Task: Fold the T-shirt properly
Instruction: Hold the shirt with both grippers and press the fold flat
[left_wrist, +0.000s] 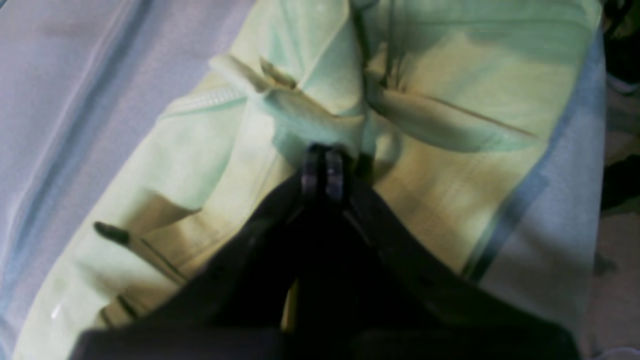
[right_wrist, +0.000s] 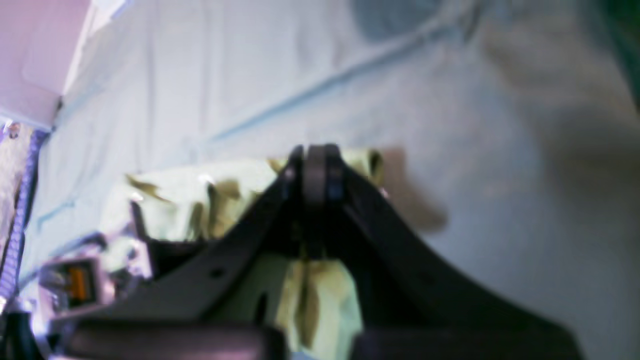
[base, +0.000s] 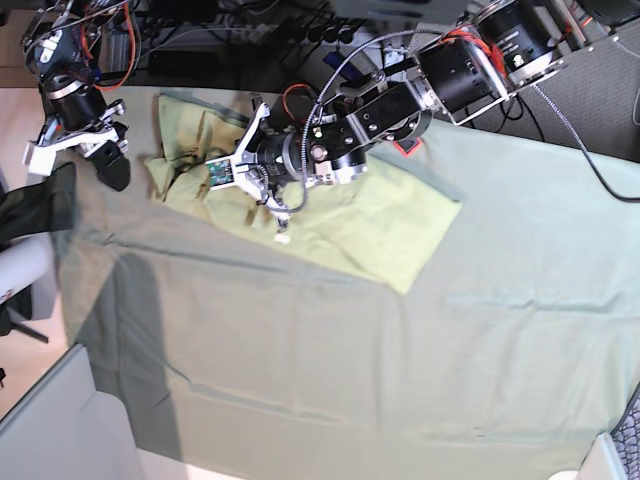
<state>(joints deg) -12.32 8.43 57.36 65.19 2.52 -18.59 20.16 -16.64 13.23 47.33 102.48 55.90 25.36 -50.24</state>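
Note:
The pale yellow-green T-shirt (base: 380, 220) lies at the back of the table, flat on its right half and bunched on its left half. A small white tag (base: 283, 238) shows on it. My left gripper (base: 272, 205) is in the middle of the shirt. In the left wrist view the left gripper (left_wrist: 322, 155) is shut on a raised fold of the T-shirt (left_wrist: 200, 150). My right gripper (base: 118, 175) is at the shirt's left end. In the right wrist view the right gripper (right_wrist: 317, 152) is shut, with pleated T-shirt cloth (right_wrist: 175, 200) at and under its fingers.
The large grey-green sheet (base: 350, 380) covers the table under the shirt. A dark cloth (base: 35, 210) hangs at the left edge. Cables and electronics (base: 200, 30) line the back. A grey panel (base: 60, 420) stands at the front left corner.

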